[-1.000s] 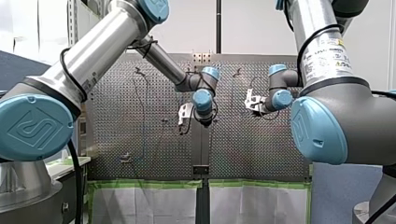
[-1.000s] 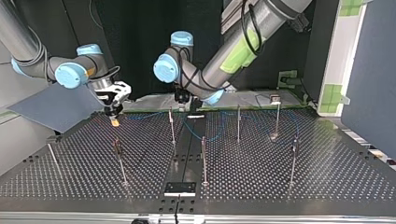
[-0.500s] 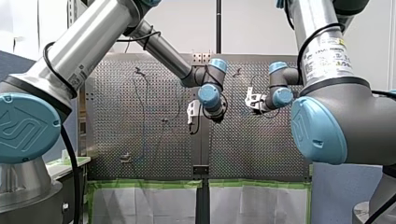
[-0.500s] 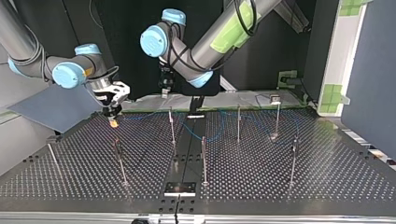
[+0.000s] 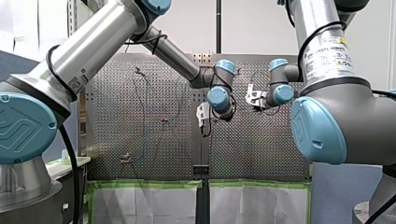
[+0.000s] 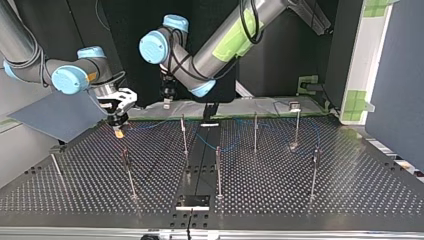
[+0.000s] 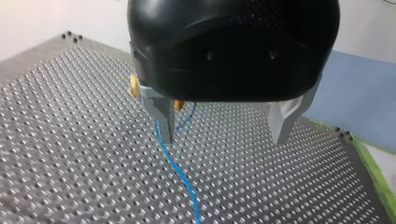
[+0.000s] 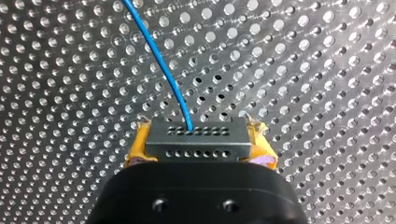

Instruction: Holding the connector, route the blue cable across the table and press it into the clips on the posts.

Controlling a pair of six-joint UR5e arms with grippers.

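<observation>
Yellow-padded right hand (image 8: 198, 145): closed on the grey connector (image 8: 196, 136), with a yellow pad (image 8: 136, 150) showing at each end of it. It is held low over the perforated bench (image 8: 303, 56), near the far corner at the top view's left.
Connector: a grey block with two rows of small holes, clamped crosswise between the pads. Its holed face points away from the hand.
Left hand (image 7: 224, 128): its metal fingers (image 7: 164, 119) are spread wide with nothing between them. It hangs above the bench and, in the top view, sits higher than the post tops, near the far edge.
Blue cable (image 8: 161, 65): it leaves the connector's upper row of holes and runs off across the bench. In the left wrist view it passes right at the tip of one left-hand finger, and I cannot tell whether they touch. In the top view it lies in loose loops among the far posts.
Posts (image 6: 218, 172): thin upright rods set apart over the bench. One (image 6: 183, 135) stands closest to both hands, beside the cable's run.
In the way: that post and the slack loops lie between the hands and the posts at the top view's right.
Edges: green tape (image 6: 260, 116) lines the far edge. A black plate (image 6: 192, 201) sits at the middle of the near edge. A blue-grey panel (image 6: 50, 117) lies just beyond the right hand.
Open room: wide gaps of perforated surface between the nearer posts.
</observation>
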